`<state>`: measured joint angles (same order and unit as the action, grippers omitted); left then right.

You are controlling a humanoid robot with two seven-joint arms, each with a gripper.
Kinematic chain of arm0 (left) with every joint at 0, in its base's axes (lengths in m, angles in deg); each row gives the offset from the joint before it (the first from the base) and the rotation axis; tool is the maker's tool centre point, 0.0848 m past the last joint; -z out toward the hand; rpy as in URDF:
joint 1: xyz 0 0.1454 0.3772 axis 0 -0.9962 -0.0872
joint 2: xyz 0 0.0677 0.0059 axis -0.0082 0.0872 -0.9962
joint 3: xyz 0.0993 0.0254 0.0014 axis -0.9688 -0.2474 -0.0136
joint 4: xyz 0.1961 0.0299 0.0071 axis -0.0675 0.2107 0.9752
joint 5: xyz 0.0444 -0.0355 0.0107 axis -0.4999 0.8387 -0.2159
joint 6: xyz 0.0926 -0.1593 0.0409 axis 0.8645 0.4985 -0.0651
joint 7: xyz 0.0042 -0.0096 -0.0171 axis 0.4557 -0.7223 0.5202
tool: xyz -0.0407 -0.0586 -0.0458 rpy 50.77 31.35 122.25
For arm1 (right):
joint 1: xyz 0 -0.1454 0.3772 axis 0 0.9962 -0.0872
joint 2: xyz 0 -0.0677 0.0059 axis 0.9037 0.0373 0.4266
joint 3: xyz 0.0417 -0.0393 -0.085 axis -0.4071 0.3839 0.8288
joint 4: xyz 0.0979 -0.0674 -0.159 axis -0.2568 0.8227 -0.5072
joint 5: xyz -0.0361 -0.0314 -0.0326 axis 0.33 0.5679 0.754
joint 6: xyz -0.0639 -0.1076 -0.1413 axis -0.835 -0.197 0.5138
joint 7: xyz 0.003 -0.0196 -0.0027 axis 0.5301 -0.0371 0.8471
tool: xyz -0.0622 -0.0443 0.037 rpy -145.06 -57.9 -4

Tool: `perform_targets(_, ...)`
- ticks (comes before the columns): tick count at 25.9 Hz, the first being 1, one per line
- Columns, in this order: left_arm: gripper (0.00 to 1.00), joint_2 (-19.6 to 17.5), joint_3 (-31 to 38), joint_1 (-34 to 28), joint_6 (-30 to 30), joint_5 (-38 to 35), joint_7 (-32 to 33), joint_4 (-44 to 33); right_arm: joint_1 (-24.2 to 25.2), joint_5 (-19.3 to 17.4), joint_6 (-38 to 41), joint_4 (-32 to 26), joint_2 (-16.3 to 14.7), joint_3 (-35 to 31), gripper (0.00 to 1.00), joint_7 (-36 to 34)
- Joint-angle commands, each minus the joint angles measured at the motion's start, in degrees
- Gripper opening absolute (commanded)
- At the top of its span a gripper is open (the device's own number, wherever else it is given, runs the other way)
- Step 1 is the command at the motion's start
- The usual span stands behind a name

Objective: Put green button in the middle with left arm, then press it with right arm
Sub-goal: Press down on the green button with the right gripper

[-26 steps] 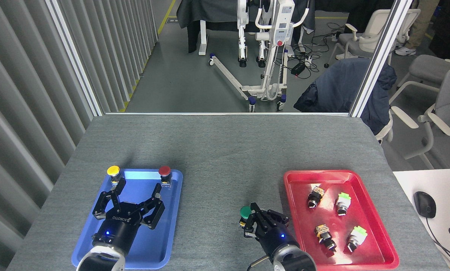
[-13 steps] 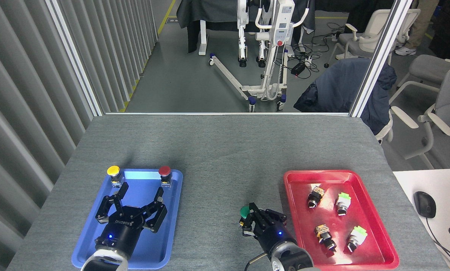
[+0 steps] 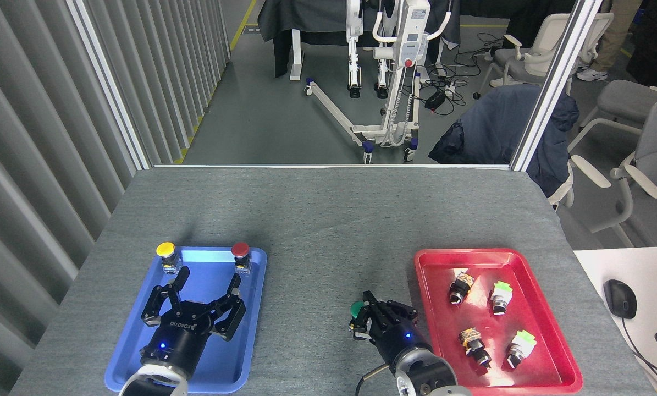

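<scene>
Both arms have held nearly still since a second ago. At lower centre, the right gripper (image 3: 368,311), jaws closed, is pressing against the green button (image 3: 357,311) on the bare grey table (image 3: 328,220), between the trays. At lower left, the left gripper (image 3: 207,281) is hovering over the blue tray (image 3: 251,308), jaws spread open and empty.
</scene>
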<state>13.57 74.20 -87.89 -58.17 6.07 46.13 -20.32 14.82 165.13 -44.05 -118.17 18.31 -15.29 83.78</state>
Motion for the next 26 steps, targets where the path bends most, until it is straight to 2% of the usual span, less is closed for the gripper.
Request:
perform_targets(1, 0.98, -0.03, -0.07, -0.15, 0.19, 0.00, -0.08, 0.02, -0.10, 0.04, 0.93, -0.36, -0.06, 0.00, 0.00, 0.02)
perform_targets(20, 0.98, -0.21, -0.07, -0.41, 0.28, 0.00, -0.08, -0.24, 0.78, -0.05, 2.25, 0.78, -0.59, 1.67, 0.00, 0.02)
perform_targets(26, 0.98, -0.12, -0.07, -1.20, 0.28, 0.00, -0.08, -0.24, 0.60, -0.05, 2.16, 3.77, -0.76, 1.67, 0.00, 0.02)
